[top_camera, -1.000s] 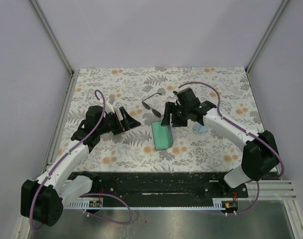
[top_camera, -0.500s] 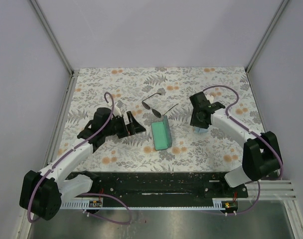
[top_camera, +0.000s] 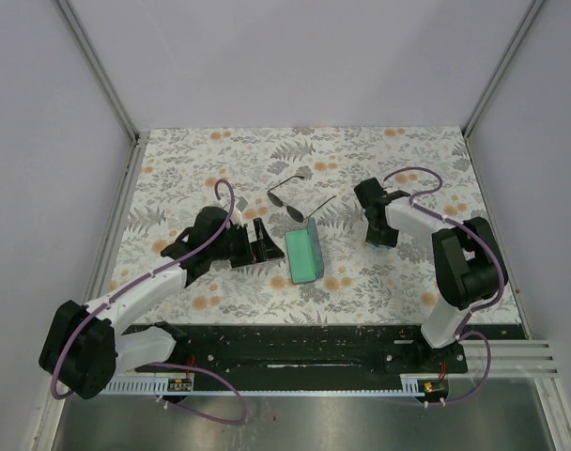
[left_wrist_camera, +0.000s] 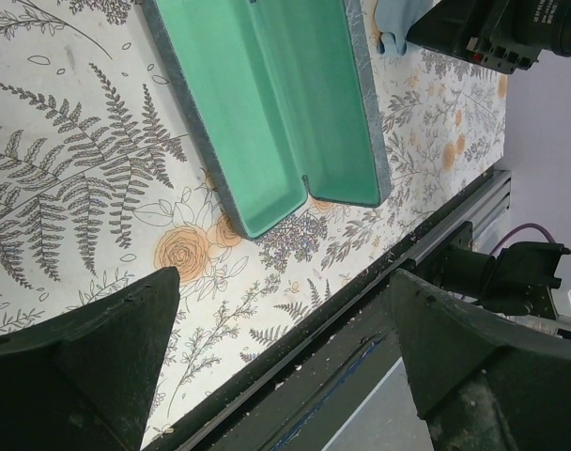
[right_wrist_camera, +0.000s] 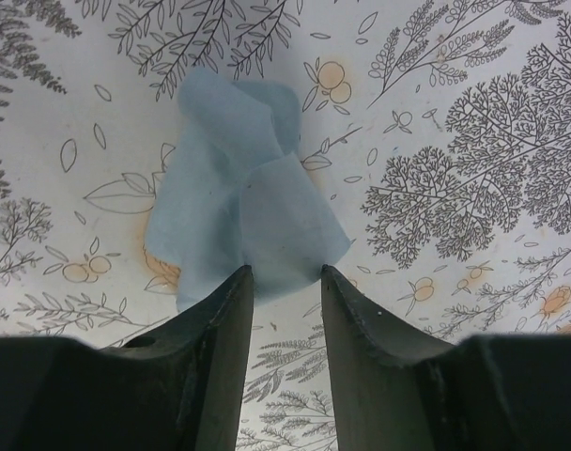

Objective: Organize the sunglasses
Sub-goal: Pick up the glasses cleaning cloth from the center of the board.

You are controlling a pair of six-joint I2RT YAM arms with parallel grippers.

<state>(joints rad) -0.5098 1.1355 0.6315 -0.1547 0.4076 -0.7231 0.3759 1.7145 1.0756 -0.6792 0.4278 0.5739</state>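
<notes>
The sunglasses point(top_camera: 290, 194) are lying on the table point(top_camera: 220, 150) beyond the open case point(left_wrist_camera: 267, 94), and neither hand is touching them. The left hand point(top_camera: 265, 242) is hovering released beside the case. The right hand point(right_wrist_camera: 282, 272) is standing half-closed over a cloth point(right_wrist_camera: 239, 188); I cannot tell whether it is grasping it. The step seems to be picking up the cloth, which next calls for pinching a fold and lifting.

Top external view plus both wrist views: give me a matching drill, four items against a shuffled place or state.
1. teal open oblong case
2. black wire-framed sunglasses
3. light-blue crumpled cloth
4. left gripper

A. jaws spread wide, next to the case
B. at the tips of the right gripper
C. lid open, nothing visible inside
D. on the table beyond the case, untouched

Pairs: 1-C, 2-D, 3-B, 4-A
</notes>
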